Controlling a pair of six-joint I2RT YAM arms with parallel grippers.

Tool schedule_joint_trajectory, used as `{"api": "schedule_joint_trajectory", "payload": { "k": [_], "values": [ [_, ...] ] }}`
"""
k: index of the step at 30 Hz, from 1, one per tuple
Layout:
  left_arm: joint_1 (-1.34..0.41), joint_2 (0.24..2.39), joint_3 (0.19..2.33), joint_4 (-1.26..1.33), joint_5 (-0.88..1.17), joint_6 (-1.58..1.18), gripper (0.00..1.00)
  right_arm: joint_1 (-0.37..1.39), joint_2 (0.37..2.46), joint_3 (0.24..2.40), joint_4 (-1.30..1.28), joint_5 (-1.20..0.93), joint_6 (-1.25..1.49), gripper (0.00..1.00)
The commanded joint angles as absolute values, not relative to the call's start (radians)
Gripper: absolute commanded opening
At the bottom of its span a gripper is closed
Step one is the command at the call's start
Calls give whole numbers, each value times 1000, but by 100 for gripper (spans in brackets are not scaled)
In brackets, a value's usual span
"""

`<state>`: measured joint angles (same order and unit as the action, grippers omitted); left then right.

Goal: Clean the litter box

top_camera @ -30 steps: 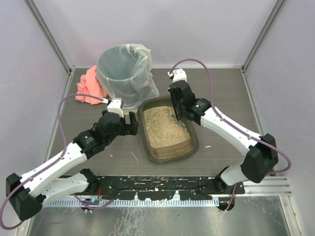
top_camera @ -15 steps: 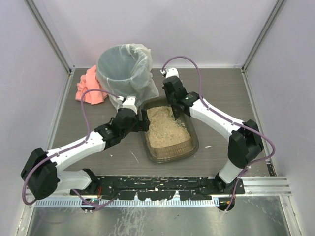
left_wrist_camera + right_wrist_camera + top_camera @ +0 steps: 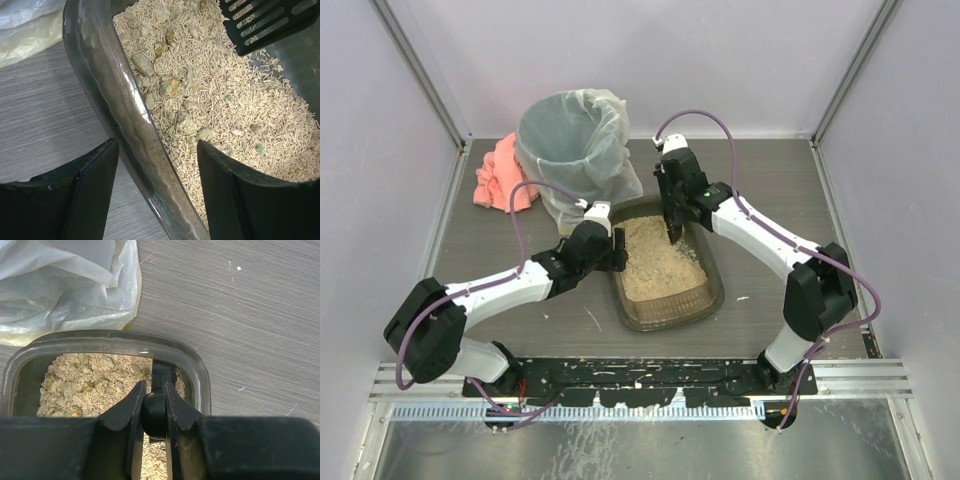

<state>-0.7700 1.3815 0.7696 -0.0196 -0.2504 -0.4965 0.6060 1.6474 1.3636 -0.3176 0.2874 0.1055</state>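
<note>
The litter box (image 3: 665,310) is a shallow dark tray of beige litter at the table's middle. Greenish-brown clumps (image 3: 170,86) lie in the litter near its left wall (image 3: 125,115). My left gripper (image 3: 617,250) straddles that wall, one finger outside over the table and one inside over the litter. In the left wrist view the left gripper (image 3: 156,145) is open, with gaps on both sides of the wall. My right gripper (image 3: 672,228) hangs over the box's far end, shut on the handle of a black slotted scoop (image 3: 270,20). In the right wrist view the right gripper (image 3: 154,387) pinches the handle (image 3: 154,415) above the rim (image 3: 115,337).
A tall round bin (image 3: 570,140) with a whitish plastic liner (image 3: 65,280) stands just behind the box's left corner. A pink cloth (image 3: 500,175) lies left of the bin. Small litter bits dot the table around the box. Pale lavender walls close in three sides.
My left arm has reached right until its fingers straddle the box's left wall, and its jaws have narrowed. The right arm shifted slightly left with the scoop.
</note>
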Motion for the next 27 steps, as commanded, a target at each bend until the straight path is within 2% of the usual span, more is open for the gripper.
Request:
{"api": "schedule_joint_trajectory", "payload": {
  "k": [1, 12, 22, 27],
  "values": [
    [-767, 1397, 791, 58, -231, -474, 64, 609, 1632, 1369, -255, 155, 150, 1],
    [-768, 1429, 811, 54, -198, -453, 54, 589, 1586, 1308, -242, 61, 180, 1],
    [-768, 1451, 819, 37, -148, -418, 49, 384, 1564, 1144, -65, -279, 347, 1],
    [-768, 1463, 836, 28, -125, -402, 46, 349, 1558, 1090, -19, -334, 407, 1]
  ]
}}
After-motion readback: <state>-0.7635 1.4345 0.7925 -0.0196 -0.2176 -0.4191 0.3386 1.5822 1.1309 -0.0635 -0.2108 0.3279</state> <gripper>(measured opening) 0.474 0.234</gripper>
